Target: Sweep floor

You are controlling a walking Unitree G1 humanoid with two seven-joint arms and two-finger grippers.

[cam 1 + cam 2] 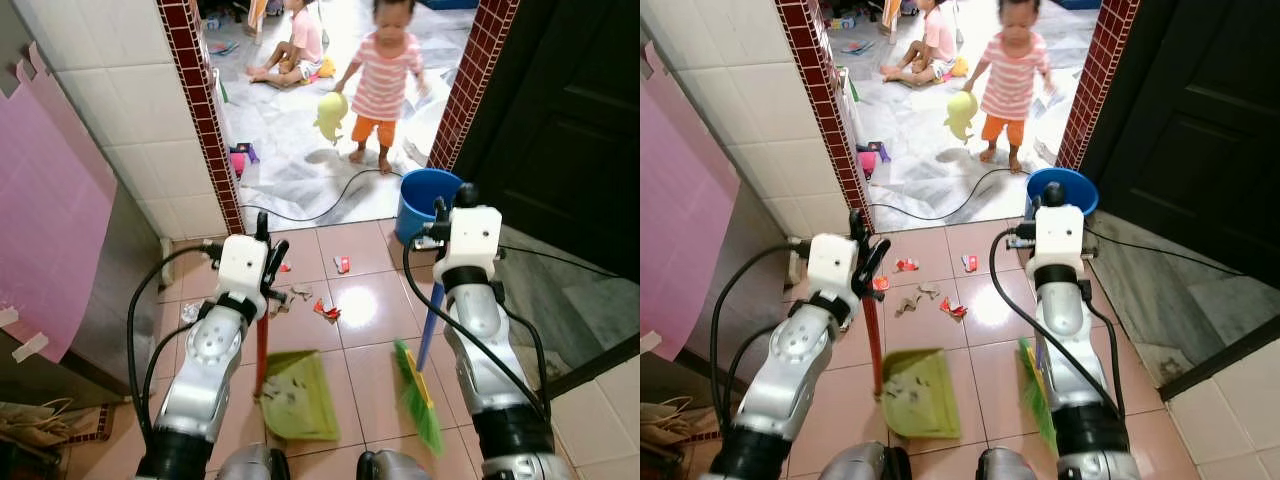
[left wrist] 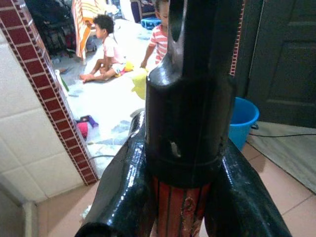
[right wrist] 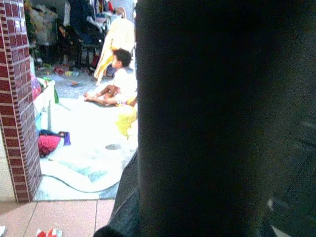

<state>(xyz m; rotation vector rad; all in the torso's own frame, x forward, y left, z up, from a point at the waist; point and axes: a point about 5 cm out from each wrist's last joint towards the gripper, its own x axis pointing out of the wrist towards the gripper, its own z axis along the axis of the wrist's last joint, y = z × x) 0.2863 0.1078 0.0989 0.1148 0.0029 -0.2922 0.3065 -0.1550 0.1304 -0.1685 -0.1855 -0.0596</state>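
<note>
floor (image 1: 370,380) scraps (image 1: 326,311) lie before dustpan (image 1: 300,398), broom (image 1: 419,392).

A broad black shape (image 3: 217,118), too close and dark to make out, covers most of the frame from top to bottom. Beside it stands a red brick pillar (image 3: 17,98) on pink floor tiles (image 3: 64,217), with small red scraps (image 3: 47,232) on the near tiles. Farther off lies a pale floor with a red cloth (image 3: 48,144) on it; a person (image 3: 118,81) sits there next to a yellow object (image 3: 126,121), with dark clutter (image 3: 84,24) behind.
</note>
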